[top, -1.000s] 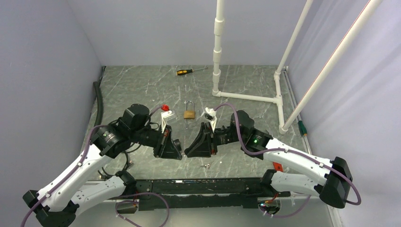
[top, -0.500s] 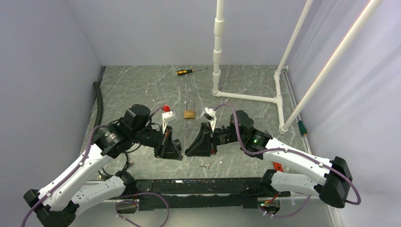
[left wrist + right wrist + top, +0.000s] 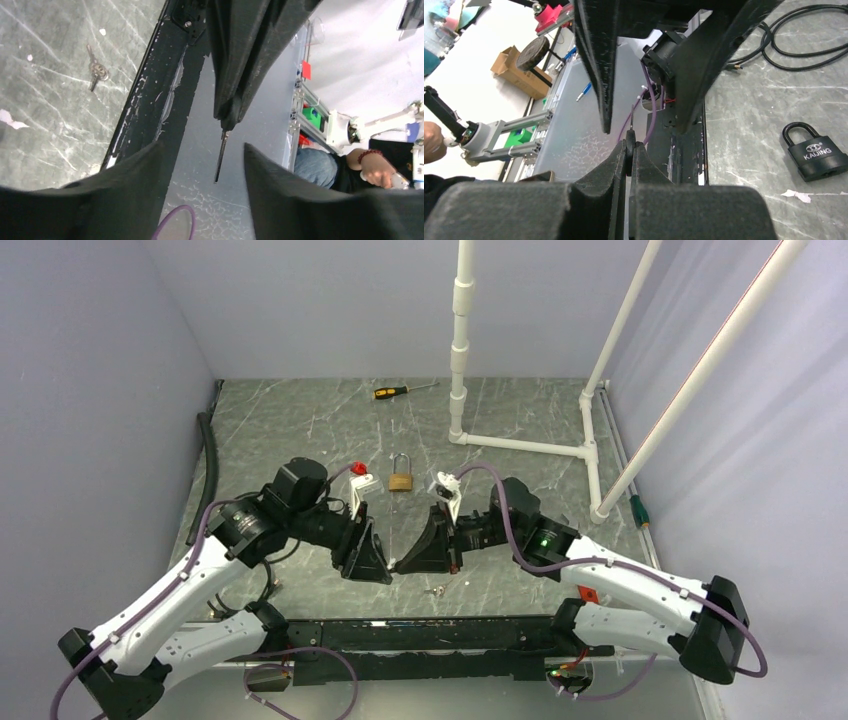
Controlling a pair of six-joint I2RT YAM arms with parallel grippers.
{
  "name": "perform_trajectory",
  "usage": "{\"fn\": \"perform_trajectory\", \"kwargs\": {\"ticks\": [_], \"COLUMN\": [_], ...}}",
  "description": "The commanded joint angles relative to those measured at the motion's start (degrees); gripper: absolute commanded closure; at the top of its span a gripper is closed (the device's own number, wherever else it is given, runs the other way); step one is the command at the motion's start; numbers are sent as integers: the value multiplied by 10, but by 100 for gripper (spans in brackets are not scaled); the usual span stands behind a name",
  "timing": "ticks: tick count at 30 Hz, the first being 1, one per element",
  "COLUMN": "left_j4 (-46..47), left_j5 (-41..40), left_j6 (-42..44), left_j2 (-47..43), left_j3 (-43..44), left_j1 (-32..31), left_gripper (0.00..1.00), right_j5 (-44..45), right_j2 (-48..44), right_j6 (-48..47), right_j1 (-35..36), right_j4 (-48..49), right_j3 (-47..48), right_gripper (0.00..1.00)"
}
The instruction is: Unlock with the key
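Note:
My right gripper [image 3: 629,145] is shut on the black head of the key [image 3: 629,148], whose thin metal blade [image 3: 220,157] points at my left gripper. That left gripper [image 3: 202,150] is open, with the blade hanging between its fingers and touching neither. In the top view the two grippers [image 3: 385,568] [image 3: 405,562] meet tip to tip above the table's front. A brass padlock [image 3: 401,478] lies on the table behind them. A black padlock [image 3: 816,152] marked KAIJING lies flat in the right wrist view.
A spare bunch of keys [image 3: 95,72] [image 3: 435,590] lies near the black front rail [image 3: 420,625]. A yellow-handled screwdriver [image 3: 403,391] is at the back. A white pipe frame [image 3: 520,445] stands back right. A black hose [image 3: 210,455] runs along the left wall.
My left gripper has opened and let go of the key while the right gripper closed on its head. The left arm shifted slightly right.

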Motion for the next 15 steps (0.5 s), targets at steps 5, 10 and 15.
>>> {"fn": "perform_trajectory", "kwargs": {"ticks": [5, 10, 15], "left_j4": [16, -36, -78], "left_j5": [-103, -265, -430], "left_j6": [-25, -86, -205], "left_j2": [-29, -24, -7], "left_j3": [-9, -11, -30], "left_j1": [0, 0, 0], "left_gripper": [18, 10, 12], "right_j5": [185, 423, 518], "right_j2": [-58, -100, -111], "right_j6": [44, 109, 158], "right_j1": [3, 3, 2], "right_j4": [-7, -96, -142], "right_j3": [-47, -89, -109], "right_gripper": [100, 100, 100]}}
